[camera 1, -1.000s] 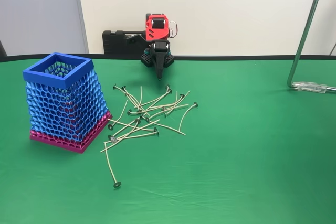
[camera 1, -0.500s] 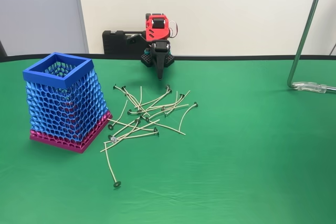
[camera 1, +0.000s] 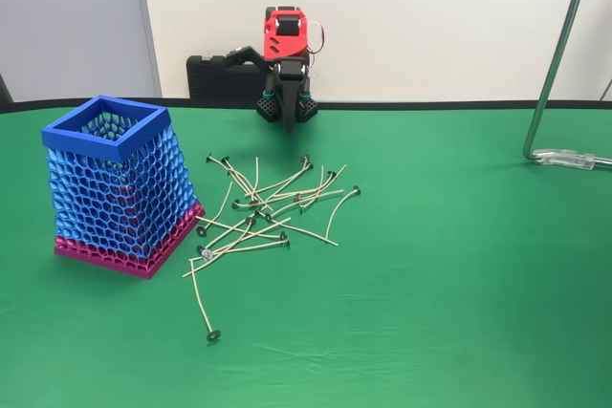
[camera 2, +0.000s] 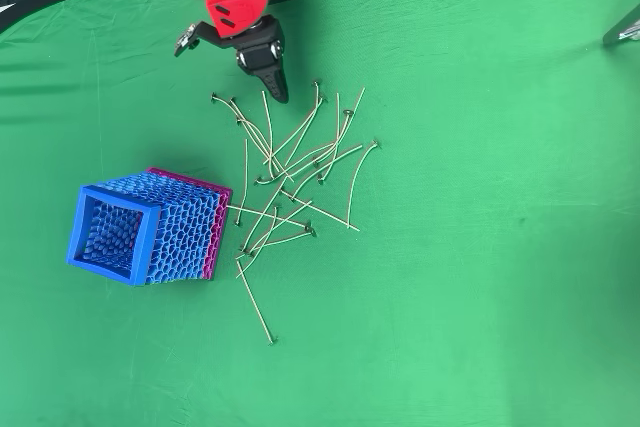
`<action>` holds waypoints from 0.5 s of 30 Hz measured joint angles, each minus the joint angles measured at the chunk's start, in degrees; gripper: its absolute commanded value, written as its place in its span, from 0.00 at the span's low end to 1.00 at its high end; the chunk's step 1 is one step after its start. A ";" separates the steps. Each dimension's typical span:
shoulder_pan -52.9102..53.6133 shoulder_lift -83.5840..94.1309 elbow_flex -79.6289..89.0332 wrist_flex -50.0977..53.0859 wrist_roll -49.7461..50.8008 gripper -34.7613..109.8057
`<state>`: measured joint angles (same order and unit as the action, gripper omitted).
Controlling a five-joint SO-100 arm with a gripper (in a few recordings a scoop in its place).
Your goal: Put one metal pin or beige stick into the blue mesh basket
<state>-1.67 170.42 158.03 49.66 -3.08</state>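
Since the earlier frame the hand [camera 1: 290, 126] has lifted slightly behind the sticks, fingers together and holding nothing. Left of the pile stands the blue mesh basket [camera 1: 117, 186]; the beige sticks [camera 1: 273, 205] lie scattered on the green worktop [camera 1: 459, 265].

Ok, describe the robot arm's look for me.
The arm has a bright red body with black joints and a black, tapering gripper. Thin red and white wires loop beside the red part, and teal fittings sit at its black base.
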 measured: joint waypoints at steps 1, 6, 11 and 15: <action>0.35 -1.85 -1.76 0.00 0.18 0.24; 1.41 -10.46 -10.37 0.79 0.26 0.24; 2.81 -22.68 -22.32 4.83 0.79 0.24; 4.83 -33.49 -33.31 8.88 2.02 0.24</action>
<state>3.16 136.93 124.72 58.54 -1.05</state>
